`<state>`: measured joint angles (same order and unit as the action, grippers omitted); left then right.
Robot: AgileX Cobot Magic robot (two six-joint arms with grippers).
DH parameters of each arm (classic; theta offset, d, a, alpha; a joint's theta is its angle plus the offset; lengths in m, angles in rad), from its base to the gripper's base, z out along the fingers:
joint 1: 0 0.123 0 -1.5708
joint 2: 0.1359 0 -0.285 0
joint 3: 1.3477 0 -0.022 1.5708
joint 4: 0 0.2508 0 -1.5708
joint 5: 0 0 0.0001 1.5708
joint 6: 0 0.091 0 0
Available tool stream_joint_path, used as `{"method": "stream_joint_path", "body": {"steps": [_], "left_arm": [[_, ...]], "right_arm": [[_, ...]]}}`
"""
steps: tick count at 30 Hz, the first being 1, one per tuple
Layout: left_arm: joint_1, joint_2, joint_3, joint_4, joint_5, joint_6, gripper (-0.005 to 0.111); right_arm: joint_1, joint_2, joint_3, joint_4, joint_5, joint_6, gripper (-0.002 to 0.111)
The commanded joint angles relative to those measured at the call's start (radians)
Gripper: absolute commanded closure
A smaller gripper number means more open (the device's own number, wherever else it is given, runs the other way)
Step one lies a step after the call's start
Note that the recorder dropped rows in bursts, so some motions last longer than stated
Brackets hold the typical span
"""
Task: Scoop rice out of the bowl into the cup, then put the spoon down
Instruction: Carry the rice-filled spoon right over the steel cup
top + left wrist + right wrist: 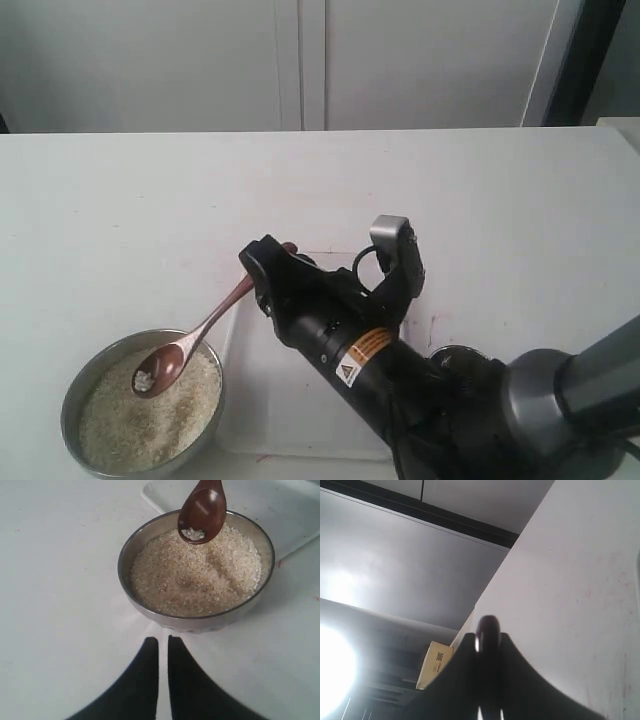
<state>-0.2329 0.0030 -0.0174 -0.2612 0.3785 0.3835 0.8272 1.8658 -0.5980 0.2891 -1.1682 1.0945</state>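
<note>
With right gripper (265, 270) clamped on the dark reddish-brown wooden spoon (205, 325), keep its oval end level above the wide grey metal bowl (200, 622) of off-white rice (195, 575) and carry slowly, sparing the few grains aboard.

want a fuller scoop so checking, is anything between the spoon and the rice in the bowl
Nothing visible does. The spoon, held by the right gripper, hangs just above the rice in the bowl, with only open air between them. The left gripper sits outside the bowl, clear of it.
</note>
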Motion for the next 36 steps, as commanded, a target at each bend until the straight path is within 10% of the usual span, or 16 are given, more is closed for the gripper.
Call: {"method": "stream_joint_path", "body": {"steps": [1, 36], "left_arm": [[-0.005, -0.003, 0.005, -0.007, 0.003, 0.003, 0.092], [-0.005, -0.003, 0.005, -0.007, 0.003, 0.003, 0.092]], "right_arm": [[-0.003, -0.047, 0.029, 0.03, -0.025, -0.005, 0.108], [-0.262, -0.572, 0.408, 0.214, 0.08, -0.166, 0.108]]}}
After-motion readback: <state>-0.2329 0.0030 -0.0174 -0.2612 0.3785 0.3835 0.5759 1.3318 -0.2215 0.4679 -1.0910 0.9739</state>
